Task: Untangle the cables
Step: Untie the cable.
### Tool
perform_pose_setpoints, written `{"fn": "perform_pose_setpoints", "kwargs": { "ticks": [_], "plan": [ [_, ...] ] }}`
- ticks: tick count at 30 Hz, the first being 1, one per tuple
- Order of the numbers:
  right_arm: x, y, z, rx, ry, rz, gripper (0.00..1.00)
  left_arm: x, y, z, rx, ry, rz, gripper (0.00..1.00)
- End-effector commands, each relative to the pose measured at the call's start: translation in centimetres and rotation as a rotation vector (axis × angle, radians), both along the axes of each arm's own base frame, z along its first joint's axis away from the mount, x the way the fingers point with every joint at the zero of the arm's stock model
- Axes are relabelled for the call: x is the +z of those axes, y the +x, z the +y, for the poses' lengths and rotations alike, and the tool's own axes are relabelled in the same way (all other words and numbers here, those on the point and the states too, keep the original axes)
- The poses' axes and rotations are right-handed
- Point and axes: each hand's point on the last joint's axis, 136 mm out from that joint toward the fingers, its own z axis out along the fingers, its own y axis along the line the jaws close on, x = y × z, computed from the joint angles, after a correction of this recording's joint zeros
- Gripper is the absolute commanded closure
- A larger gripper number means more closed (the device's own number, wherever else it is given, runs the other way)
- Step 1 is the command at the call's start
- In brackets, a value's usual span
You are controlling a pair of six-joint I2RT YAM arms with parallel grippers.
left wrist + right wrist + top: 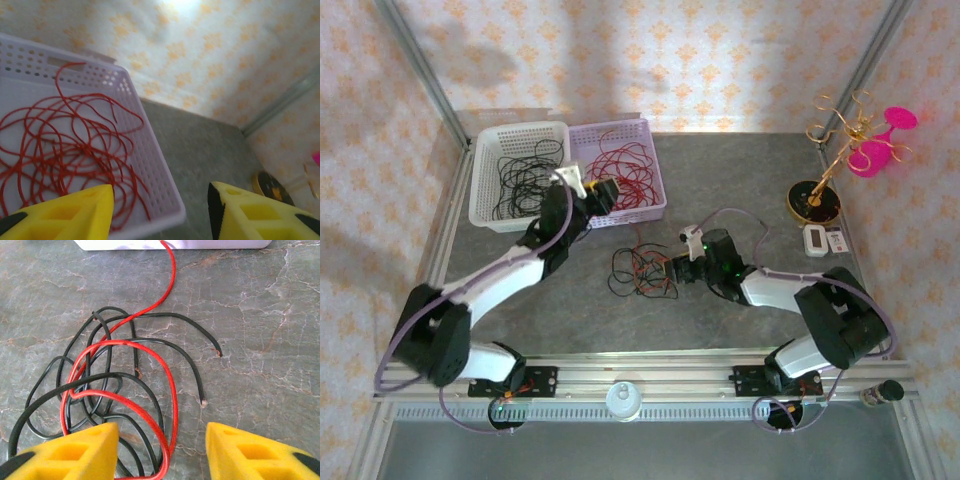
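Note:
A tangle of red and black cables (642, 270) lies on the grey table in front of the baskets. My right gripper (675, 268) sits low at its right edge. In the right wrist view it (162, 432) is open, and a red cable loop (170, 390) and black strands (150, 405) lie between the yellow fingers (75, 450), ungripped. One red strand (172, 275) runs up to the basket. My left gripper (592, 190) hovers over the near edge of the lilac basket (655, 180); it (160, 192) is open and empty above loose red cables (65, 145).
A white basket (480, 200) holding black cables (525, 175) stands left of the lilac one. At the right are a gold wire stand on a black base (812, 200), a pink object (880, 145) and a small white device (817, 240). Metal frame posts border the table.

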Motion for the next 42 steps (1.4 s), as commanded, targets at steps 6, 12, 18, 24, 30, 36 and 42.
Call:
{"fn": "perform_pose_setpoints", "kwargs": {
  "ticks": [6, 12, 18, 24, 30, 36, 42],
  "plan": [
    [0.1, 1.3, 0.6, 0.012, -0.021, -0.027, 0.73, -2.8, -8.1, 0.0, -0.178, 0.061, 0.069, 0.46],
    [4.1, 1.1, 0.3, -0.027, -0.075, -0.132, 0.89, -1.6, -11.4, -0.7, -0.295, 0.002, 0.013, 0.44],
    [9.6, -1.0, 0.8, -0.032, -0.138, -0.214, 0.94, 0.3, -12.6, -2.4, -0.392, -0.024, -0.037, 0.44],
    [14.9, -4.0, 1.4, 0.026, -0.118, -0.291, 1.00, 3.6, -14.9, -5.0, -0.590, -0.053, -0.158, 0.38],
    [18.9, -5.7, 1.9, 0.140, -0.075, -0.366, 1.00, 2.4, -15.4, -7.6, -0.756, 0.046, -0.157, 0.33],
    [19.9, -6.9, 2.7, 0.247, -0.069, -0.389, 1.00, 0.8, -15.3, -9.5, -0.837, 0.121, -0.175, 0.32],
    [20.2, -7.4, 3.0, 0.273, -0.052, -0.396, 1.00, -0.4, -15.1, -10.3, -0.870, 0.130, -0.168, 0.31]
  ]
}}
